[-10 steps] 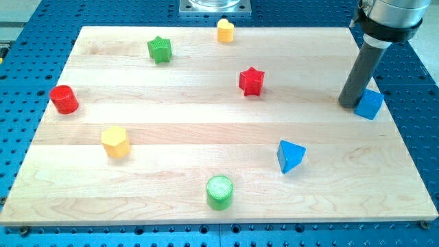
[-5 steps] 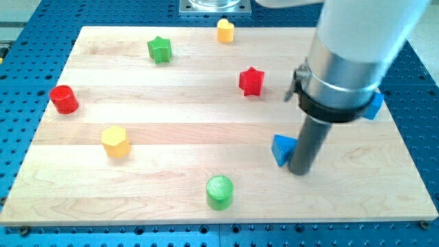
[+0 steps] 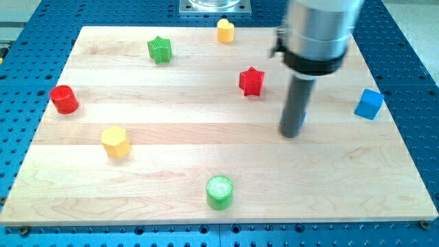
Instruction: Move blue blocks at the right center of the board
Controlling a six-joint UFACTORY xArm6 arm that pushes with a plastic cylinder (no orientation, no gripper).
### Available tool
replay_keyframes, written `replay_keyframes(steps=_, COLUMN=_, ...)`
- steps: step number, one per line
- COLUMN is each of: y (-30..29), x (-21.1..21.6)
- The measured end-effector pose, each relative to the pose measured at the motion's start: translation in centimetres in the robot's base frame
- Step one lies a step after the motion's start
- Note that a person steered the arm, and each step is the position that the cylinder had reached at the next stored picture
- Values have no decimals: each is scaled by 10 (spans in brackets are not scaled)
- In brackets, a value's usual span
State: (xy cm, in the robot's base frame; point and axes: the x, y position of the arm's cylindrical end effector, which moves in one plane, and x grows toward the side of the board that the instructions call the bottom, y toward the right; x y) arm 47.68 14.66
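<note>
A blue cube [image 3: 369,103] sits near the board's right edge, about mid-height. My tip [image 3: 291,134] rests on the wooden board [image 3: 206,116], well to the left of the cube and below and to the right of a red star [image 3: 251,81]. The blue triangular block shows only as a sliver just right of the rod; the rod hides the rest of it.
A green star [image 3: 159,49] and a yellow block [image 3: 225,30] lie near the top edge. A red cylinder [image 3: 64,99] and a yellow hexagon [image 3: 115,141] are at the left. A green cylinder [image 3: 219,192] is at the bottom middle.
My tip went from beside the blue cube down-left to the blue triangle, then up a little. The triangle shifted left, then went mostly out of sight behind the rod. The cube has not moved.
</note>
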Motion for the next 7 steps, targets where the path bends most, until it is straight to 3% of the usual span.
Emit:
replay_keyframes(steps=1, y=-13, x=-2)
replay_keyframes(steps=2, y=-83, x=-2)
replay_keyframes(steps=4, y=-32, x=-35)
replay_keyframes(steps=7, y=63, x=-36)
